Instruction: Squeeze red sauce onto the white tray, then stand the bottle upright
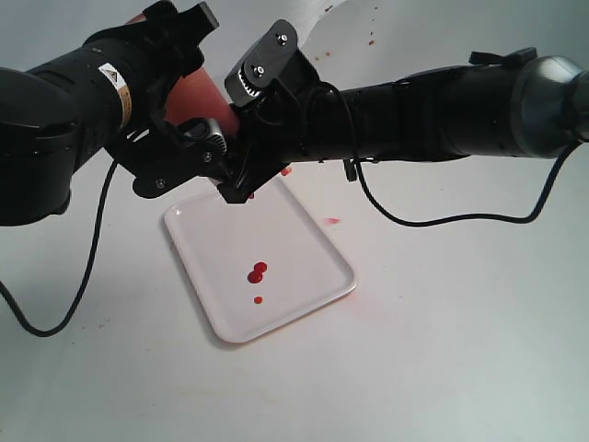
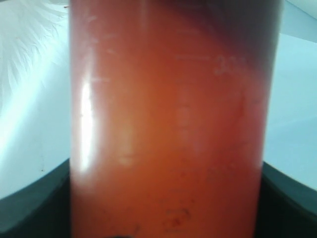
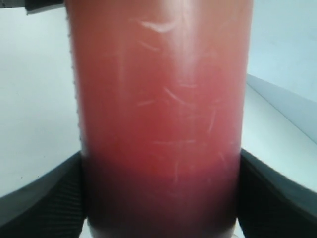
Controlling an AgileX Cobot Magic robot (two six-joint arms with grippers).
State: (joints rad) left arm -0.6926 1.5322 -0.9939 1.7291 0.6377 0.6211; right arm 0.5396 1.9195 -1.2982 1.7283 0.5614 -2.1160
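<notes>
Both arms hold the red-brown bottle [image 1: 197, 98] tilted above the far end of the white tray [image 1: 313, 253]. My left gripper [image 1: 184, 124] is shut on the bottle [image 2: 168, 129], which fills its wrist view. My right gripper [image 1: 241, 157] is also shut on the bottle [image 3: 161, 124], its dark fingers [image 3: 42, 198] pressing both sides. The nozzle is hidden behind the grippers. Three drops of red sauce [image 1: 257, 273] lie near the tray's middle.
The tray lies on a white table [image 1: 460, 350] with a faint pink smear [image 1: 332, 221] to its right and tiny red specks [image 1: 370, 39] at the back. Black cables [image 1: 74, 295] hang from both arms over the table.
</notes>
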